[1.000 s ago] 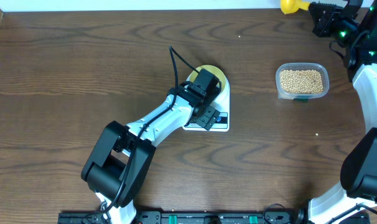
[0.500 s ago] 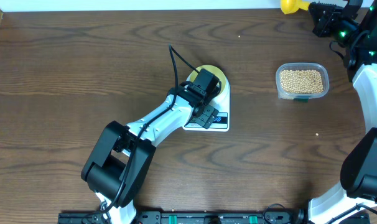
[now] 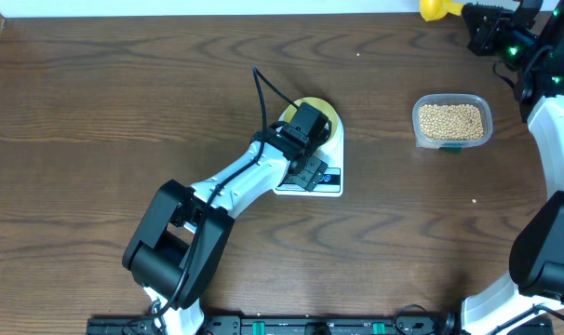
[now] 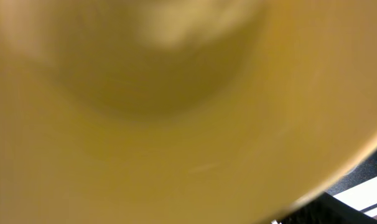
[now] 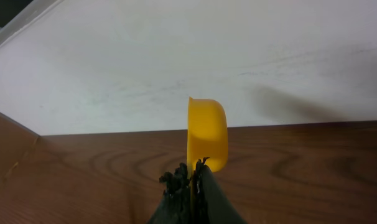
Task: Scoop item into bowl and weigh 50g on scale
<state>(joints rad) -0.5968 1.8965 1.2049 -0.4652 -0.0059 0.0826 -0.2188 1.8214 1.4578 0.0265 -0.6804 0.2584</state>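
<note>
Yellow scoop [image 5: 207,130] clenched in right claw [image 5: 191,177] | left claw [image 3: 308,121] covers bowl [image 3: 324,109] on scale [image 3: 331,183], grip unclear | beans [image 3: 451,119] in tub [image 3: 452,141] nearby

Left arm [image 3: 245,177]: white links, black joints, bulky black base.
Cable [image 3: 261,91]: black, thin, looped at the left wrist.
Right arm [image 3: 554,140]: white links, black joints, green light [image 3: 511,51].
Right fingers [image 5: 210,199]: black, jagged-edged.

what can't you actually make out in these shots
- Scale reading: overhead, the display sits under the left arm or is too small.
- Bowl contents: overhead, the arm hides most of it; the left wrist view is only a yellow blur.
- Left pincer open or shut: hidden under its wrist overhead.
- Yellow scoop: cut off by the top edge overhead.
</note>
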